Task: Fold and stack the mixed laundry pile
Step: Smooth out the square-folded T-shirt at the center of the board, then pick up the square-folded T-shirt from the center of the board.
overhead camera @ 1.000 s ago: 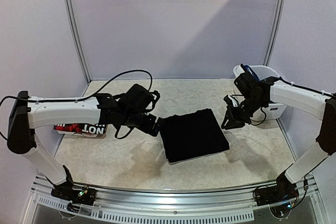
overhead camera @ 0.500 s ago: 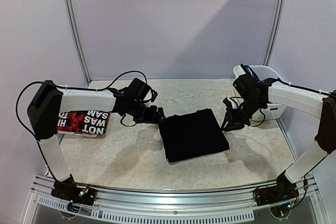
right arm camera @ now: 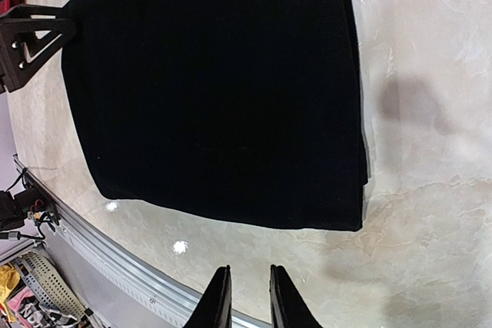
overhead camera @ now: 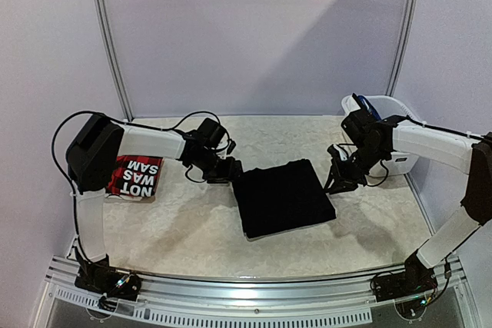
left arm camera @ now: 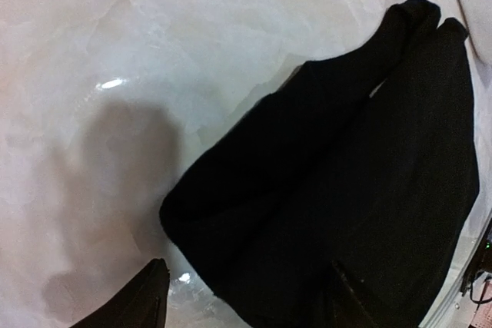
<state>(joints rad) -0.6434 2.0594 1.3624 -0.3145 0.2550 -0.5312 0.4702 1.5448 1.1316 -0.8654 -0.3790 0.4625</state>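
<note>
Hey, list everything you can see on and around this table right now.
black garment: one, black, folded flat, table centre.
red-black garment: one, red and black with white lettering, folded, table's left side.
basket: one, white plastic, right rear corner.
blue item: one, blue, in the basket; unclear what.
table: one, pale marbled top.
left gripper: black, jaws apart at the black garment's left edge.
right gripper: black, jaws almost together, empty, by its right edge.
</note>
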